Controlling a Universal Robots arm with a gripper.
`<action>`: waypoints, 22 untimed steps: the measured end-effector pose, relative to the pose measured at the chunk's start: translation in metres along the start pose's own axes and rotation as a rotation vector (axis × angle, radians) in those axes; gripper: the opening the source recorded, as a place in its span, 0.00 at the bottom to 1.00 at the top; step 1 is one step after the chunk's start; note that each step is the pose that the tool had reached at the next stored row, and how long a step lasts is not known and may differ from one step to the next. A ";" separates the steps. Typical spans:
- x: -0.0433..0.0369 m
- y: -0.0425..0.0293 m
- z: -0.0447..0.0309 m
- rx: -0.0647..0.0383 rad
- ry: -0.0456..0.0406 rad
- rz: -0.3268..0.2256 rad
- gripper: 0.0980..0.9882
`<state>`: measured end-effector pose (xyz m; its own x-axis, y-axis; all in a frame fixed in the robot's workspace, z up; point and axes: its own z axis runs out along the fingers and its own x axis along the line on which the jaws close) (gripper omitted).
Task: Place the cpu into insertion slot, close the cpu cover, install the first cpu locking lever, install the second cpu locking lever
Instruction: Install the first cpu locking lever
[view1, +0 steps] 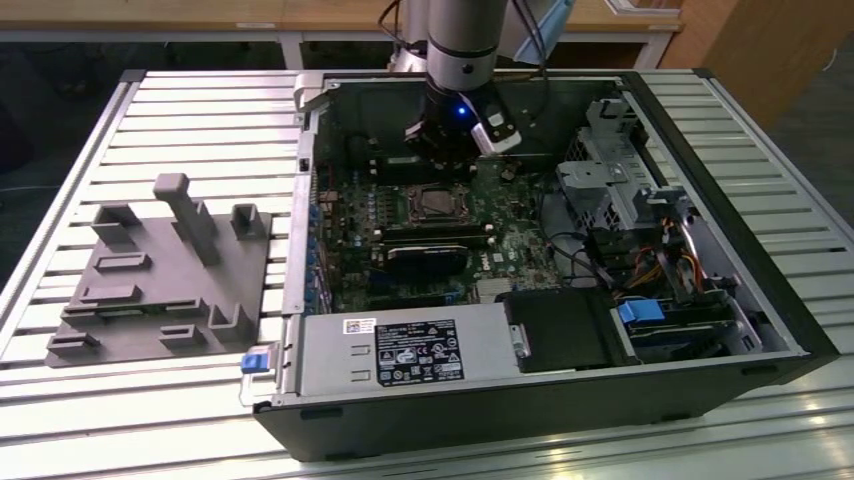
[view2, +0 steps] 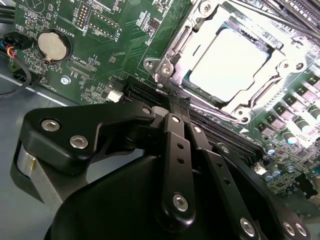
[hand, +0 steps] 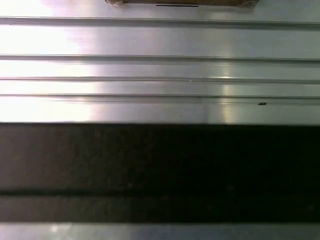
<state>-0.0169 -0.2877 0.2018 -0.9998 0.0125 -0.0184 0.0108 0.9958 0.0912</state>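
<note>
Main risk, as I see it: the gripper (view2: 172, 107) sits v. close to the cpu cover (view2: 235, 107), just off its corner, and a lever catching or slipping there could scrape the green board or spring back, since there's little room beside the memory slots (view2: 220, 137).

Cpu (view2: 231, 62) lies flat in the insertion slot (view1: 434, 203), cover down over it, at about 1 o'clock from the fingers in the second wrist view.

Arm (view1: 461, 40) hangs near-vertical into the open case (view1: 561, 400), wrist at 12 o'clock of the slot in the exterior view. Fingers look pressed together, holding nothing I can see.
</note>
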 end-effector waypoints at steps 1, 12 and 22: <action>0.0000 -0.0001 0.0002 0.000 0.0000 0.000 0.01; -0.0008 0.0005 -0.0021 0.005 -0.0001 0.000 0.01; -0.0011 0.0009 0.0023 0.022 -0.0002 -0.001 0.01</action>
<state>-0.0158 -0.2866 0.1996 -0.9998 0.0120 -0.0186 0.0107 0.9976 0.0690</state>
